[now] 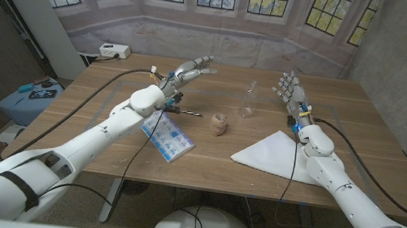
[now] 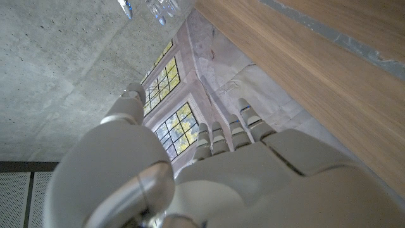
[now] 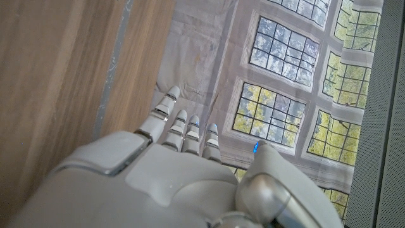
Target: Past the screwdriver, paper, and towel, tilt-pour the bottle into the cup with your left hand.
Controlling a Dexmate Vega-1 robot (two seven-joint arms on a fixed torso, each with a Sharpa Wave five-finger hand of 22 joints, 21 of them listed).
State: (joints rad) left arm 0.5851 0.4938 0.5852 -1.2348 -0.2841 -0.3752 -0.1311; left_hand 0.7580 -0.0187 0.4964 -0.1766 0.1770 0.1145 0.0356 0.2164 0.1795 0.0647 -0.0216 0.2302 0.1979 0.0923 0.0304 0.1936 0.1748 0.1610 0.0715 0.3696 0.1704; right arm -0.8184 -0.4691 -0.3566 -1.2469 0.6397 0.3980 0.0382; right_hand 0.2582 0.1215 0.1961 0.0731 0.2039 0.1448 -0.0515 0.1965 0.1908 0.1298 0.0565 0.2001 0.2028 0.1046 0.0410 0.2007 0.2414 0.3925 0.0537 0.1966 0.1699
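Wooden table (image 1: 368,165) w/ both arms reaching over it from the near corners. Left hand (image 1: 190,72) is raised over the table's far left part, fingers stretched out toward the window backdrop and apart, holding nothing; in the left wrist view the same hand (image 2: 209,171) shows fingers extended, nothing between them. Right hand (image 1: 290,89) is up over the far right part, fingers spread and pointing away, also holding nothing; right wrist view shows that hand (image 3: 183,171) w/ fingers straight and slightly apart. Clear bottle (image 1: 251,90) stands upright near the table's far middle, between the two hands, well apart from the left hand. Screwdriver (image 1: 184,112) lies on the wood just beside the left forearm, on the side toward the table's middle. Paper (image 1: 167,137), a blue-and-white printed sheet, lies at the near-left, partly under the left arm. White towel (image 1: 273,151) lies spread at the near-right, partly under the right forearm. Small brownish vase-like object (image 1: 218,124) stands near the middle, between paper and towel. White power strip (image 1: 115,51) sits beyond the table's far left corner.
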